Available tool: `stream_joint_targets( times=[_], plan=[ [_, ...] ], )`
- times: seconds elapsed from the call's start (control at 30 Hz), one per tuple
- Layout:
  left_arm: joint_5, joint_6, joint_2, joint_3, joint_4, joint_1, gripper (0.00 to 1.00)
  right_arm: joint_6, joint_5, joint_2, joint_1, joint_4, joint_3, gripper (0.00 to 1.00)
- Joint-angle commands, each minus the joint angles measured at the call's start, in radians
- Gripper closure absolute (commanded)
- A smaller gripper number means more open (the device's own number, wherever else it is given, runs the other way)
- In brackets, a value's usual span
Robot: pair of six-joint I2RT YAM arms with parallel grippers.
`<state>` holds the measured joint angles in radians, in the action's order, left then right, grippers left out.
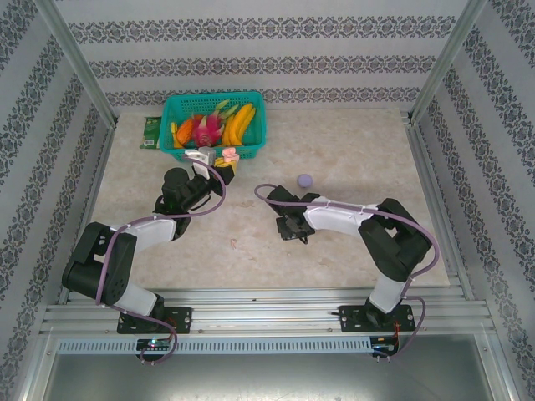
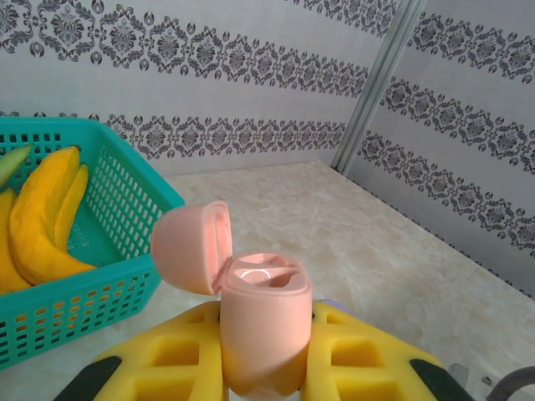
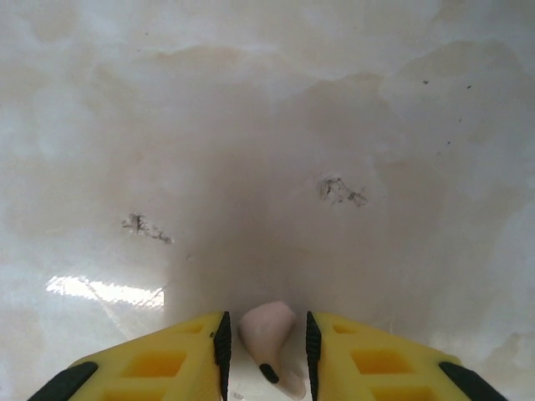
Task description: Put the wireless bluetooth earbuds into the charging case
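The pink charging case [image 2: 263, 322] stands upright with its lid [image 2: 192, 246] flipped open to the left, and both sockets look empty. My left gripper [image 2: 264, 334] is shut on the case body, holding it in front of the basket; from above the case [image 1: 227, 155] is at the gripper's tip [image 1: 219, 164]. A pale pink earbud [image 3: 269, 341] with a dark tip lies on the marble table between the yellow fingers of my right gripper [image 3: 266, 326]. A narrow gap shows on each side of it, so that gripper is open. From above, the right gripper [image 1: 292, 228] points down at mid-table.
A teal basket [image 1: 251, 146] with bananas [image 1: 241, 123] and other fruit sits at the back left, just behind the left gripper. A small round purple object [image 1: 305, 180] lies behind the right gripper. A green packet [image 1: 150, 132] lies left of the basket. Metal rails edge the table.
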<state>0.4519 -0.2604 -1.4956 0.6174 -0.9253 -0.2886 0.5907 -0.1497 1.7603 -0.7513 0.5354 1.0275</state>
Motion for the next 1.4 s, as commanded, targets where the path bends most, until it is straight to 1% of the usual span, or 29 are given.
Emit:
stream_joint_targets(
  times=[0.0, 0.2, 0.4, 0.53, 0.67, 0.87, 1.0, 1.17, 1.27, 1.37],
  plan=[
    [0.005, -0.005, -0.006, -0.002, -0.029, -0.009, 1.00, -0.026, -0.021, 0.020, 0.012, 0.026, 0.023, 0.69],
    [0.005, -0.003, -0.008, 0.001, -0.025, -0.009, 1.00, -0.029, -0.004, 0.031, 0.012, 0.020, 0.022, 0.70],
    [0.005, -0.005, -0.009, 0.004, -0.024, -0.010, 1.00, -0.024, 0.011, 0.031, 0.012, 0.009, 0.007, 0.76],
    [0.008, -0.005, -0.009, 0.003, -0.023, -0.011, 1.00, -0.021, 0.018, 0.008, 0.012, 0.008, 0.001, 0.80],
    [0.011, -0.004, -0.008, 0.002, -0.022, -0.011, 1.00, -0.017, 0.017, -0.034, 0.015, 0.006, -0.006, 0.81],
    [0.038, 0.003, -0.005, -0.008, -0.034, -0.012, 1.00, -0.006, 0.032, -0.153, 0.039, -0.023, -0.035, 0.81],
    [0.081, 0.003, -0.008, -0.021, -0.066, -0.011, 1.00, 0.004, 0.051, -0.253, 0.070, -0.055, -0.061, 0.81],
    [0.190, 0.001, -0.019, -0.032, -0.135, -0.014, 1.00, 0.012, 0.066, -0.393, 0.113, -0.092, -0.073, 0.82],
    [0.259, 0.013, -0.026, -0.023, -0.142, -0.023, 1.00, 0.014, 0.078, -0.476, 0.145, -0.117, -0.068, 0.82],
    [0.301, 0.036, -0.027, -0.012, -0.135, -0.041, 1.00, 0.020, 0.107, -0.545, 0.185, -0.157, -0.058, 0.82]
  ],
)
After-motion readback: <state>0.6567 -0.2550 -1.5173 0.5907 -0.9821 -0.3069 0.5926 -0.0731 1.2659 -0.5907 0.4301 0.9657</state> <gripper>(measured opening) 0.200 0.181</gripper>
